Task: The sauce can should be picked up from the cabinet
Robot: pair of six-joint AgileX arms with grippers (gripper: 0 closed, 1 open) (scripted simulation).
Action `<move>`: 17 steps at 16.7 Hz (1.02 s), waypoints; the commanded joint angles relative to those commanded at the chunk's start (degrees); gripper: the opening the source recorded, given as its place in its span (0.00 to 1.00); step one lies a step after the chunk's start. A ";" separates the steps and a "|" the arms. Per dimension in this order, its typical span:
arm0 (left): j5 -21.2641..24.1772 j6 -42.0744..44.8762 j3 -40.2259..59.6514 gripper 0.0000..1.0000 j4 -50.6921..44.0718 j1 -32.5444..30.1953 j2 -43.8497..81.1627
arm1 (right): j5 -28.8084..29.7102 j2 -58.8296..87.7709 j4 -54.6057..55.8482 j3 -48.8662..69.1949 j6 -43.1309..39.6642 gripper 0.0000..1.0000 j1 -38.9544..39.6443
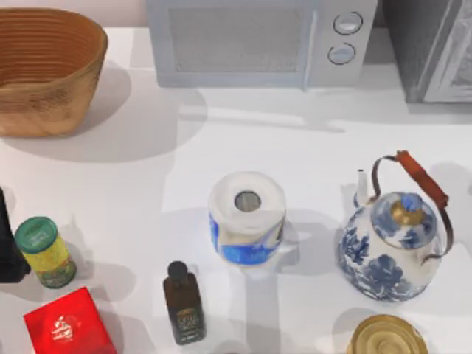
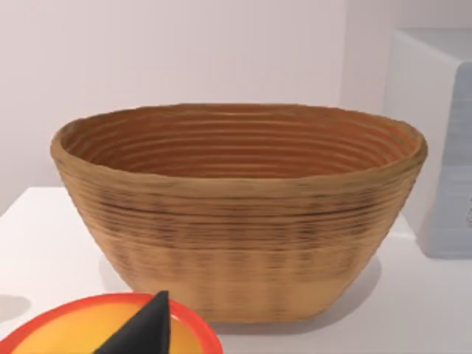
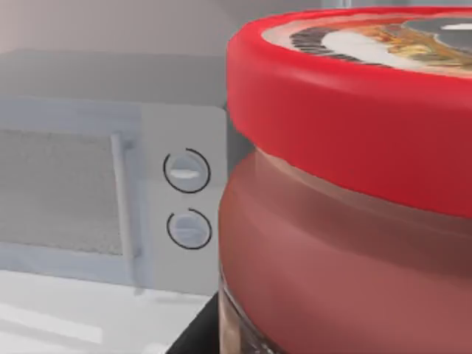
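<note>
Keeping the red-topped, orange-red cylindrical sauce can [image 3: 346,184], filling frame right, upright seems wise. The right gripper [image 3: 193,333] below it is holding it. The left gripper [image 1: 6,247] idles at the frame's left edge.

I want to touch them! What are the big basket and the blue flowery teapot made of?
The basket looks like woven straw or cane: tan, ridged coils, matte. The teapot looks like shiny glazed china, white with blue flowers, and its handle seems wrapped in brown leather or wood.

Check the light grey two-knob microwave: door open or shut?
Shut: on the microwave, the door lies flush with the knob panel in top and right wrist views.
</note>
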 joint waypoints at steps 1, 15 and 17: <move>0.00 0.00 0.00 1.00 0.00 0.00 0.00 | -1.27 2.59 2.08 0.93 0.04 0.00 -0.37; 0.00 0.00 0.00 1.00 0.00 0.00 0.00 | -19.59 40.85 29.40 12.19 0.54 0.00 -5.03; 0.00 0.00 0.00 1.00 0.00 0.00 0.00 | -22.09 46.32 33.29 13.79 0.62 0.00 -5.81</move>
